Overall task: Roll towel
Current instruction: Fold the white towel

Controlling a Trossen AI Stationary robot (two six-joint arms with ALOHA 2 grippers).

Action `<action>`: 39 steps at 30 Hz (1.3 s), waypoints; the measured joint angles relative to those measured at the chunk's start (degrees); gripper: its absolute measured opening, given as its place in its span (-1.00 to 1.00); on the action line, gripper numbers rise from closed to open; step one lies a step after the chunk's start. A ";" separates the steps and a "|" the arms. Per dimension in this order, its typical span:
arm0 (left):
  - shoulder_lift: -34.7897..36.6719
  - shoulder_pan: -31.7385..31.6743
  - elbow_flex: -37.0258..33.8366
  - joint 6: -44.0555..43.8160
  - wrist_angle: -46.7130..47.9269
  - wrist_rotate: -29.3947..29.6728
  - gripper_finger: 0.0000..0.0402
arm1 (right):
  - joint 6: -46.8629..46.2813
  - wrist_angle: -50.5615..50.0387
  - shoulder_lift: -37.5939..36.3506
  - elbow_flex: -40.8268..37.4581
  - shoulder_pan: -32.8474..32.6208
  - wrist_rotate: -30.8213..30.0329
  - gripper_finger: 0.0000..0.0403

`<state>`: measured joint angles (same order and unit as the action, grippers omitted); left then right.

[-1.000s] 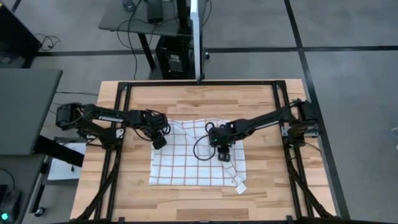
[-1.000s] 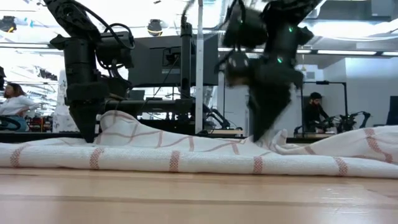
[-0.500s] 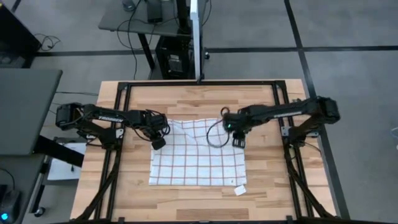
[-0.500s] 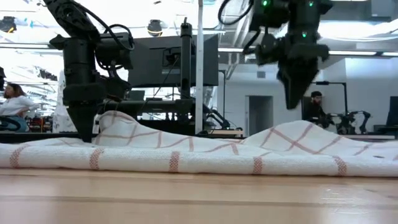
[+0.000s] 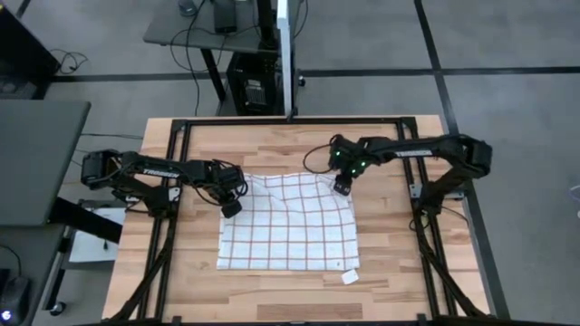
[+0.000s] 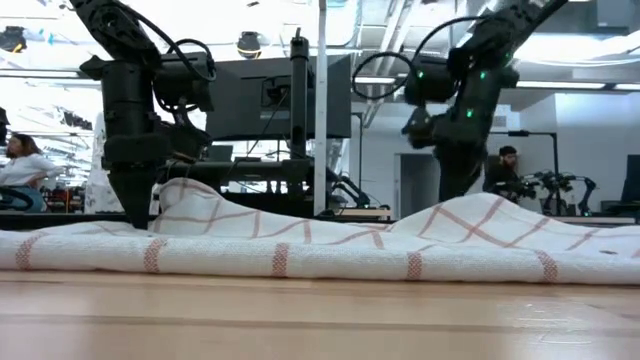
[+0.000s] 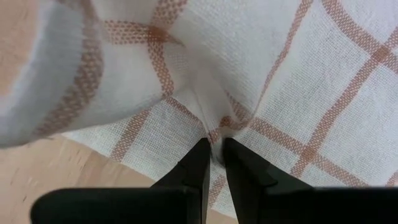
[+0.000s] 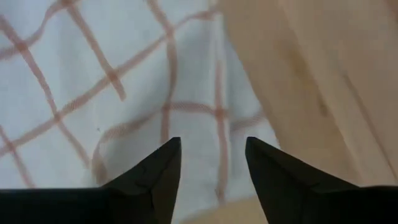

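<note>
Left hand (image 7: 212, 155) is closed, pinching a fold of the towel (image 5: 290, 222) at its far left corner. Right hand (image 8: 212, 163) stands open above the far right corner, holding nothing.

White towel (image 5: 290, 222) with red-brown grid lines, light wood table (image 5: 290, 145), black arms

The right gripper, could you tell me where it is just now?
In the high view, the right gripper hangs open over the far right corner of the white red-checked cloth towel.
</note>
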<state>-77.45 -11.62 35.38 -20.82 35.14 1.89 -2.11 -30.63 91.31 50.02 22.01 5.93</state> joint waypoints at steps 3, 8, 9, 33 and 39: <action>0.00 0.00 0.00 0.00 -0.04 0.01 -0.83 | 2.39 0.81 3.94 -0.05 0.12 -0.10 -0.11; 0.00 0.00 0.00 0.00 0.00 0.02 -0.83 | 4.98 1.01 6.64 0.32 0.87 -0.90 -0.19; 0.00 0.00 0.00 0.00 -0.04 0.01 -0.83 | 5.05 1.12 6.46 0.30 1.02 -0.90 -0.21; 0.00 0.01 0.00 0.04 1.46 0.02 -0.83 | 10.14 -9.78 -4.01 -0.05 8.29 -1.57 -0.98; 0.00 0.02 0.00 0.04 1.46 0.02 -0.83 | 10.33 -8.84 -4.01 -0.05 8.98 -1.57 -0.97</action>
<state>-77.45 -11.60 35.38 -20.78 36.60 1.91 8.21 -39.46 87.31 49.98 30.98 4.36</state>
